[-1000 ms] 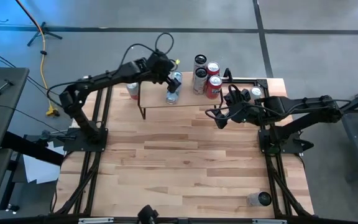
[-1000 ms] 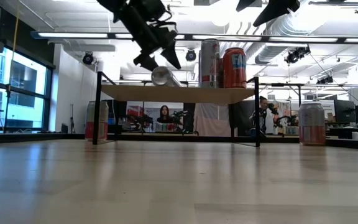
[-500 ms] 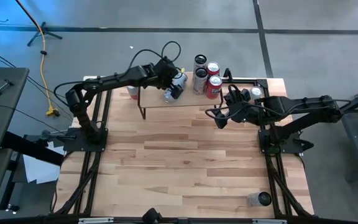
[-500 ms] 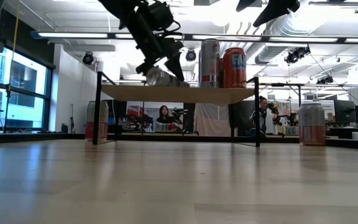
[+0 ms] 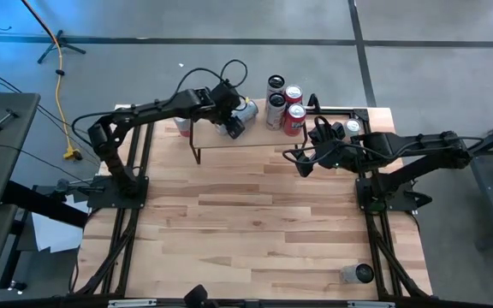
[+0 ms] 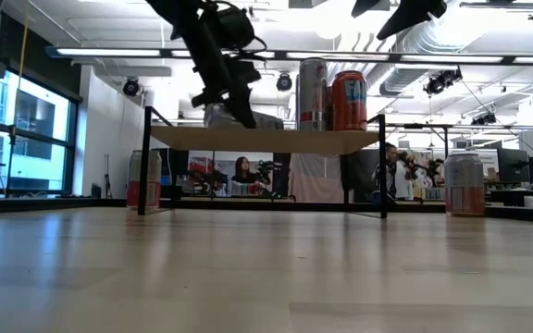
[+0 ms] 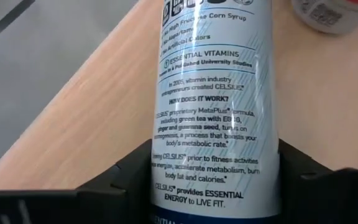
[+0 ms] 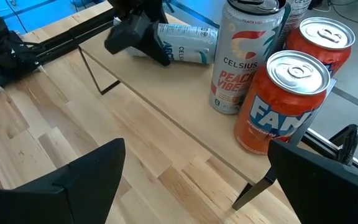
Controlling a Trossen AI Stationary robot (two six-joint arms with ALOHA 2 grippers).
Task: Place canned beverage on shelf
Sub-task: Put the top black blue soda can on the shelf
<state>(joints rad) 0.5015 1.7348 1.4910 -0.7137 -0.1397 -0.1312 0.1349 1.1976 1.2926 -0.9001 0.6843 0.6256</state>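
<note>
Shelf: your left pincer and the lying can block its left end, and upright cans crowd the far right edge, so only the near strip between them is bare. The right pincer hangs just off the shelf's right end. The wide counter in front is open, one can at its near right corner.

Premises: robotics laboratory or open-plan workshop. Evidence in the low view: exposed silver ceiling ductwork at upper right, long fluorescent strip lights along the top, cluttered workbenches at far right, seated persons at centre background.
</note>
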